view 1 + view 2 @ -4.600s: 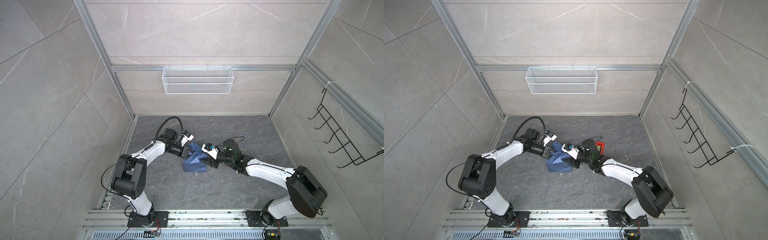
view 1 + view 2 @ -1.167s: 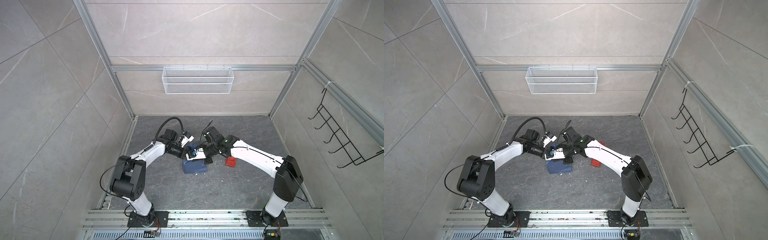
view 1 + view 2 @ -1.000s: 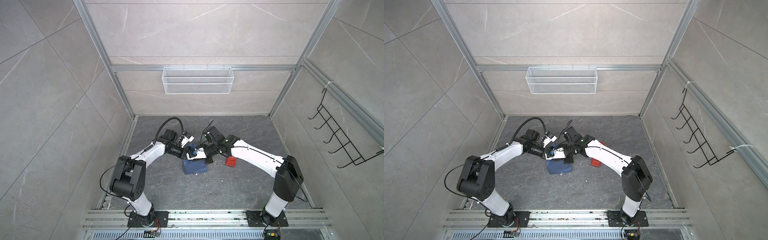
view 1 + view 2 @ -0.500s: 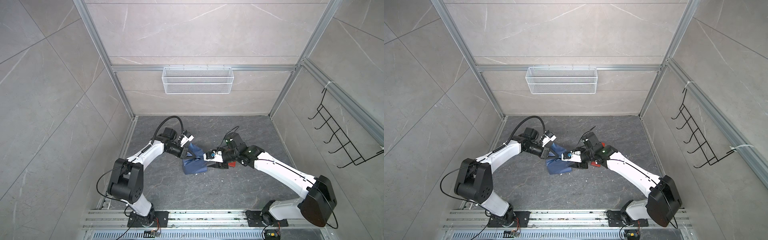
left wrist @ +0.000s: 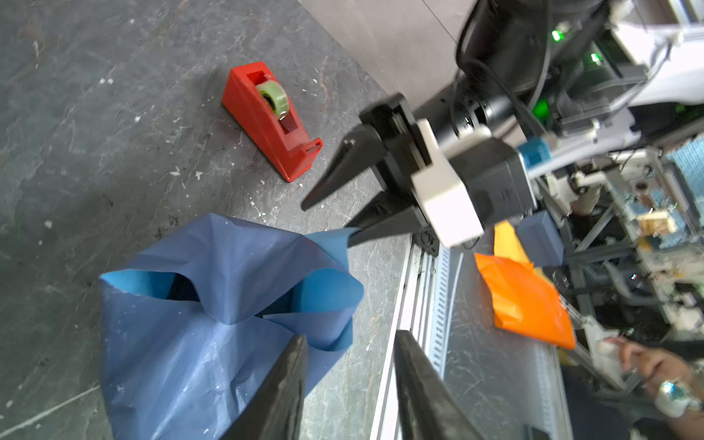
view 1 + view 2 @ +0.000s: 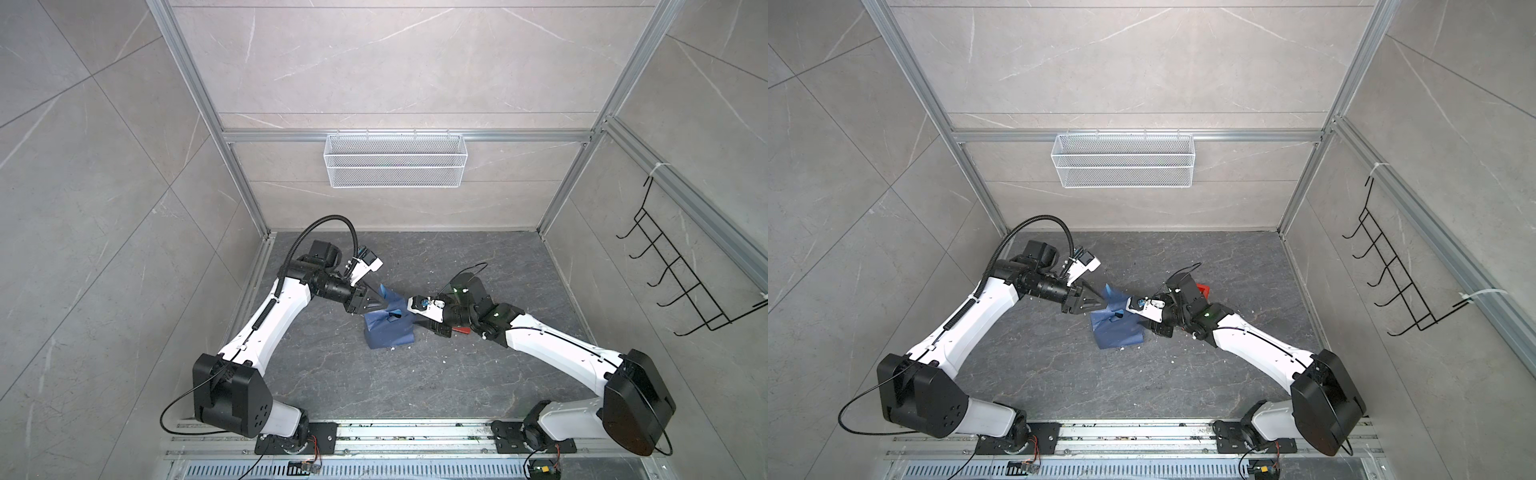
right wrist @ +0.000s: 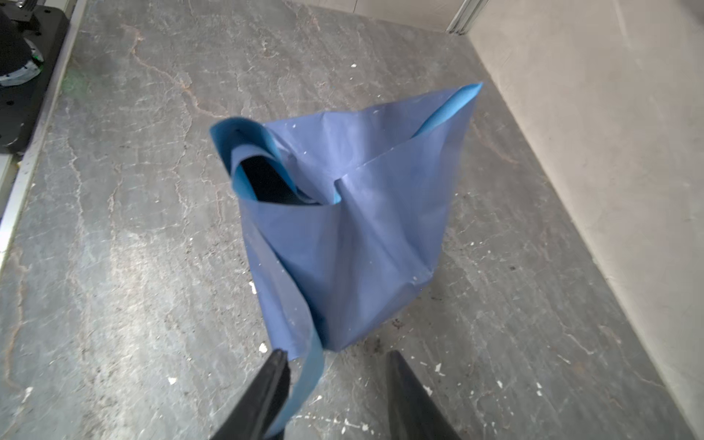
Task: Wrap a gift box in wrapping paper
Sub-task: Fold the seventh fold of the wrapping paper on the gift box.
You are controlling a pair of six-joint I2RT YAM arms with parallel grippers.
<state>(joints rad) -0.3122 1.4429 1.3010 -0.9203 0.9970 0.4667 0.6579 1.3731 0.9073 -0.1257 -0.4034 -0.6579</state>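
The wrapping paper (image 6: 388, 332) (image 7: 362, 228) stands bunched up around the gift box in mid-floor, darker blue outside and light blue inside. Only a dark patch of the gift box (image 7: 263, 183) shows through the open top. My left gripper (image 5: 348, 339) (image 6: 383, 308) hovers open at the paper's upper left edge, with nothing between its fingers. My right gripper (image 7: 337, 352) (image 5: 327, 224) is open at the paper's right side. A loose strip of paper (image 7: 308, 365) hangs against the inside of one of its fingers.
A red tape dispenser (image 5: 266, 125) (image 6: 1202, 289) sits on the floor just behind the right wrist. A white wire basket (image 6: 395, 166) hangs on the back wall and a black hook rack (image 6: 681, 282) on the right wall. White flecks litter the dark stone floor (image 7: 114, 266).
My left gripper has opened and let go of the paper flap. The right arm swung from over the box to its right side and lowered; the paper's top has sprung open.
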